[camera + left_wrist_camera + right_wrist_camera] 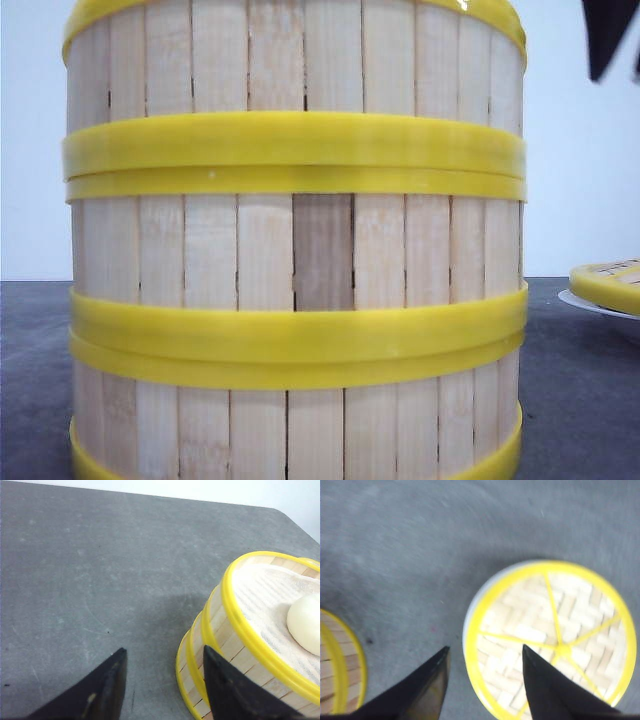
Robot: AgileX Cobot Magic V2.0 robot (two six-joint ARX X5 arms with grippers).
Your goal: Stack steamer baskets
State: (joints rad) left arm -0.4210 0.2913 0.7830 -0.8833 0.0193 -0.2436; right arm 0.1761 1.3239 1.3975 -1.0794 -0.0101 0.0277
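Note:
Three steamer baskets [295, 250] stand stacked one on another, filling the front view close to the camera. In the left wrist view the stack [235, 645] shows from above; the top basket holds a white cloth and a white bun [306, 622]. My left gripper [164, 649] is open and empty beside the stack, one finger [230, 690] in front of its wall. My right gripper [485, 647] is open and empty above the near edge of the flat lid [550, 635]. The stack's rim [340, 665] is off to one side of it.
The yellow-rimmed woven lid [608, 283] lies on a white plate [585, 302] on the grey table [100, 580], right of the stack. A dark part of an arm [608, 35] hangs at the front view's upper right. A white wall stands behind.

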